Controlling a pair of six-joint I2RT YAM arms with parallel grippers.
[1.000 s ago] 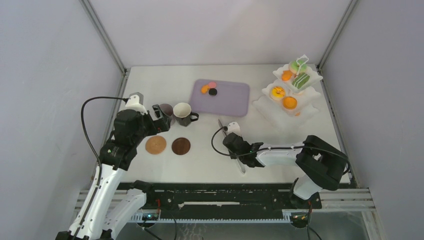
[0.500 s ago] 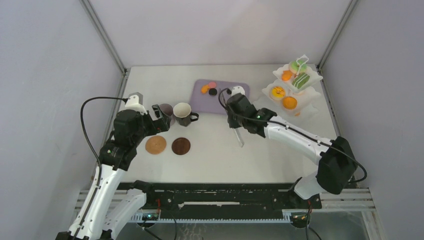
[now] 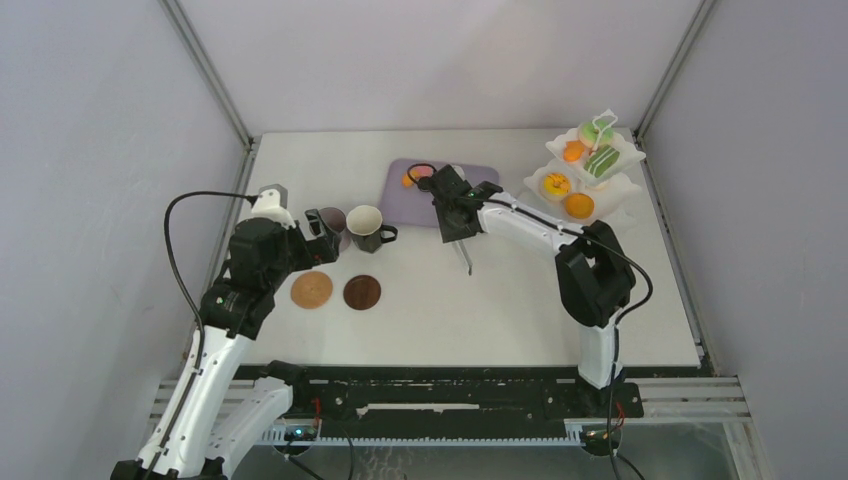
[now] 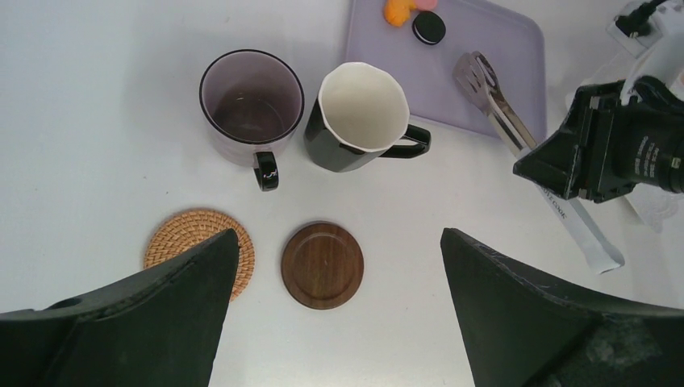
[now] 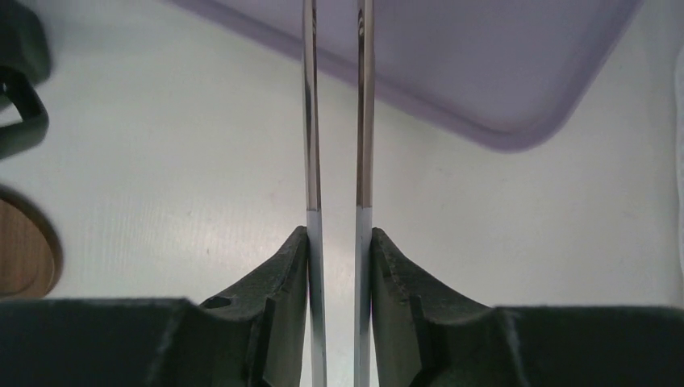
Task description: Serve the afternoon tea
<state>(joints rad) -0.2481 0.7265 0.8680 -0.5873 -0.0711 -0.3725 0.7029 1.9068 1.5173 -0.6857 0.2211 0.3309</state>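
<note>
The mauve mug (image 4: 252, 105) and the dark mug with white inside (image 4: 363, 117) stand upright side by side near the table's left. Just in front of them lie a woven coaster (image 4: 181, 242) and a dark wooden coaster (image 4: 323, 265), both bare. The left gripper (image 4: 339, 242) hovers above, jaws wide, holding nothing. A few small sweets (image 4: 428, 27) sit at the far corner of the lilac tray (image 4: 500, 48); more fill the white three-tier stand (image 3: 527, 212) at the far right. The right gripper (image 5: 339, 242) pinches the long tongs (image 5: 310, 121), whose tips reach over the tray.

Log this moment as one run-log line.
left gripper open, empty | right gripper shut on tongs, tips over tray | mugs off coasters
</note>
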